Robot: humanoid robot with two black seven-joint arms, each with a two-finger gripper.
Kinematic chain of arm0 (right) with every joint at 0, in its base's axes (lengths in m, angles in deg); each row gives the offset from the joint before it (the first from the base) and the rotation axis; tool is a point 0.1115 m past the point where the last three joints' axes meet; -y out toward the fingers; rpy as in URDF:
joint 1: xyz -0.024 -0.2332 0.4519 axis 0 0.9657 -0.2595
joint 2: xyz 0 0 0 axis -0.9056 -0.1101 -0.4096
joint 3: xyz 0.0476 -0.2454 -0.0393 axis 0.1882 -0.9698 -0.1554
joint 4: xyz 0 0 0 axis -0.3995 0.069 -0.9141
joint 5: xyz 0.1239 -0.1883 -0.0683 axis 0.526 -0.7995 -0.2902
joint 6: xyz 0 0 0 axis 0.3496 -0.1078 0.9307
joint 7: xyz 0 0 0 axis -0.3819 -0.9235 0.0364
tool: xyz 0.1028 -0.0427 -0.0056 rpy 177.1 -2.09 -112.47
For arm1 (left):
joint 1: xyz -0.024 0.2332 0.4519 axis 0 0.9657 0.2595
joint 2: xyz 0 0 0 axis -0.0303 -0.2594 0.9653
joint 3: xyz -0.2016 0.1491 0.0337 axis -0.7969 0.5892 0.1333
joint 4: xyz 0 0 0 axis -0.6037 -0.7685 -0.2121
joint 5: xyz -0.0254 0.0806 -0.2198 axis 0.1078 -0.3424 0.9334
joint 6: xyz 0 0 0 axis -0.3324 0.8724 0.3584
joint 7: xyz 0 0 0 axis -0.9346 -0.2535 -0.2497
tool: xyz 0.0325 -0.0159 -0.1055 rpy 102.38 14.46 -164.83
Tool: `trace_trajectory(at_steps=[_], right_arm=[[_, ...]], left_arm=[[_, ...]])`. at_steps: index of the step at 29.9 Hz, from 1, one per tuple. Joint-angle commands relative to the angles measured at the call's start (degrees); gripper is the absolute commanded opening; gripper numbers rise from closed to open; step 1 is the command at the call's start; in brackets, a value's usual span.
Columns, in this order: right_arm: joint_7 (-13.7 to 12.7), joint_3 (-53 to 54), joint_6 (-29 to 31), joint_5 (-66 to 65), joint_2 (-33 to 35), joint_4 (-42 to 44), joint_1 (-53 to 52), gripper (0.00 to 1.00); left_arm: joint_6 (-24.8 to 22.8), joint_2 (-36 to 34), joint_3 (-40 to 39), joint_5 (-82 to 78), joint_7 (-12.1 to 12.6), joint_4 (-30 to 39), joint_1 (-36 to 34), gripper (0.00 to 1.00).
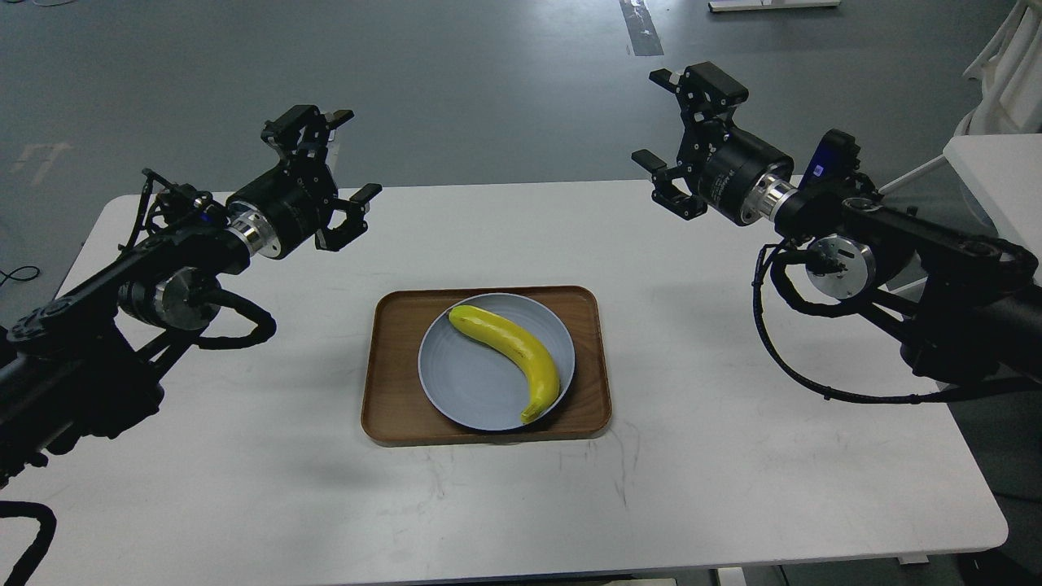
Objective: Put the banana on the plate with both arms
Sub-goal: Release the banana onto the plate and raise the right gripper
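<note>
Both jaws spread, curved yellow banana on plate

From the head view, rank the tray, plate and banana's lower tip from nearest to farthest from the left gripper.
From the left gripper, open above the table's left side:
1. Tray: its left rim is closest.
2. Plate: sits on the tray, further right.
3. Banana lower tip: at the plate's lower right edge.
</note>
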Motion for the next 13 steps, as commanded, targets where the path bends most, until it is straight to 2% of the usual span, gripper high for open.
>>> trace_trajectory(at_steps=[1,13], right_arm=[[-2.29,0.0,0.04,0.12,0.15,-0.72,0.16,1.0],[-1.76,0.61,1.53,-0.06,1.03,-3.1,0.42,1.0]], left_arm=[[-0.13,0.4,-1.11,0.0,0.02,-0.01,1.96,0.98],[-1.0,0.67,-2.16,-0.08,-0.06,0.08,1.96,0.98]])
